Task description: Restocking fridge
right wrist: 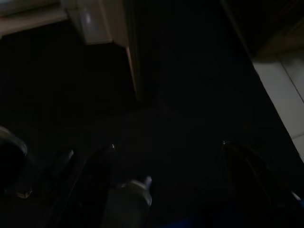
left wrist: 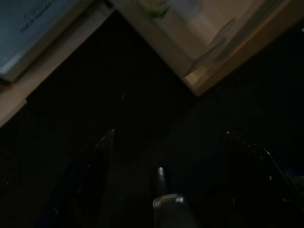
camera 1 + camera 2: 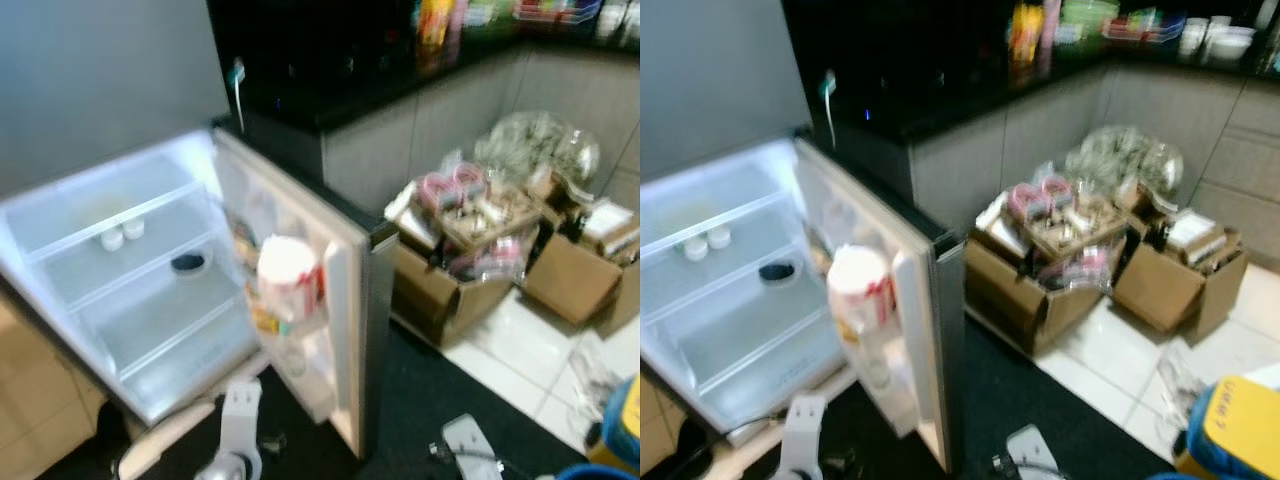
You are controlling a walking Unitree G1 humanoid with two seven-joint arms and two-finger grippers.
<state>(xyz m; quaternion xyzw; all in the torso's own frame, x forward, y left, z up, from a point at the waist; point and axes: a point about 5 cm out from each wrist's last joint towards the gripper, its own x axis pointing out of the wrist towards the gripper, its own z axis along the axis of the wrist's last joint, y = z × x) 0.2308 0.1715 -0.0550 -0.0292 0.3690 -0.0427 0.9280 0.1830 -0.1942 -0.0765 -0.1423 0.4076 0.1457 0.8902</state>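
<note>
A small fridge (image 3: 60, 205) stands open on the left, its lit shelves nearly bare. Two little white jars (image 3: 122, 235) sit on the upper shelf and a dark bowl (image 3: 188, 263) on the one below. The open door (image 3: 345, 300) swings toward me and holds a white tub with a red label (image 3: 288, 272) in its rack. My left arm (image 3: 235, 430) and right arm (image 3: 465, 440) hang low in front of the fridge. The left gripper (image 2: 166, 137) is open over the dark floor mat, and the right gripper (image 1: 166, 145) is open too, with nothing between the fingers.
Cardboard boxes (image 3: 470, 250) full of packaged goods stand on the white tiles to the right, under grey cabinets and a black counter (image 3: 330, 75). A black mat (image 3: 420, 390) covers the floor before the fridge. A blue and yellow object (image 3: 622, 420) sits at the lower right.
</note>
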